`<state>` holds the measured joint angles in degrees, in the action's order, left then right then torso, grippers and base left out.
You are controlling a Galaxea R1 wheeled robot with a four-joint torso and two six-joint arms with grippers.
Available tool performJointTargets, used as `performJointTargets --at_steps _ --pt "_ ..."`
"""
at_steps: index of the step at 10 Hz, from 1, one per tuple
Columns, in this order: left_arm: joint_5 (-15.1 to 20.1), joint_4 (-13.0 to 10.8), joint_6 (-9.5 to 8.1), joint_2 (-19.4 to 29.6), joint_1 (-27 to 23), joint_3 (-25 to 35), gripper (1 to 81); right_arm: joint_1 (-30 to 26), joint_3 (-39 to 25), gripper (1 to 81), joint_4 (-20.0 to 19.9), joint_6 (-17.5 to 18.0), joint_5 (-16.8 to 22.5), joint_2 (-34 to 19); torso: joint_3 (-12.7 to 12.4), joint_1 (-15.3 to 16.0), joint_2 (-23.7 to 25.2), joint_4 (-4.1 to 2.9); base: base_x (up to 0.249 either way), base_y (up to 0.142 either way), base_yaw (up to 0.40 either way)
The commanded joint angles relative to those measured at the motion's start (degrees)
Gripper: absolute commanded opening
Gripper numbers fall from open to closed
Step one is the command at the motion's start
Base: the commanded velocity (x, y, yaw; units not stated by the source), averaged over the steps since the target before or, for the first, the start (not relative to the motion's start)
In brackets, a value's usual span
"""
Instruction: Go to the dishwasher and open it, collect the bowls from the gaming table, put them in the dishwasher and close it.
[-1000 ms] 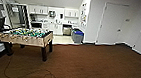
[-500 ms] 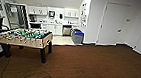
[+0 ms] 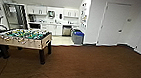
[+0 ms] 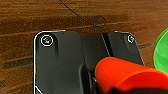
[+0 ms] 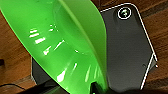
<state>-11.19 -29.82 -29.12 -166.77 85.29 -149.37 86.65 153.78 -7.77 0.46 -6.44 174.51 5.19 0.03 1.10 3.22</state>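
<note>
Brown carpet [image 3: 96,67] spans the room. Foosball table [image 3: 24,37] stands at left, kitchenette behind it. Dishwasher [image 3: 66,31] sits under the far counter, door partly open, grey bin [image 3: 77,37] near it. Green bowl [image 5: 62,45] looms at the right wrist, orange bowl [image 4: 125,76] at the left wrist. Finger state of either gripper: cannot tell.

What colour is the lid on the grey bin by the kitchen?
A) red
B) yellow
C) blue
C: in the head view, the grey bin at the edge of the kitchen area has a bright blue lid on top.
</note>
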Motion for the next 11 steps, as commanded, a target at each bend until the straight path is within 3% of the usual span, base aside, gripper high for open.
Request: performJointTargets --at_steps 1,11 --pt "2.1 -0.9 0.21 0.6 -2.5 0.1 1.0 -2.0 -0.6 1.0 1.2 -0.4 4.4 0.5 0.0 0.0 0.0 0.0 0.143 0.0 0.0" --pt "2.1 -1.6 0.12 0.3 -2.5 0.1 1.0 -2.0 -0.6 1.0 1.5 -0.4 4.4 0.6 0.0 0.0 0.0 0.0 0.143 0.0 0.0"
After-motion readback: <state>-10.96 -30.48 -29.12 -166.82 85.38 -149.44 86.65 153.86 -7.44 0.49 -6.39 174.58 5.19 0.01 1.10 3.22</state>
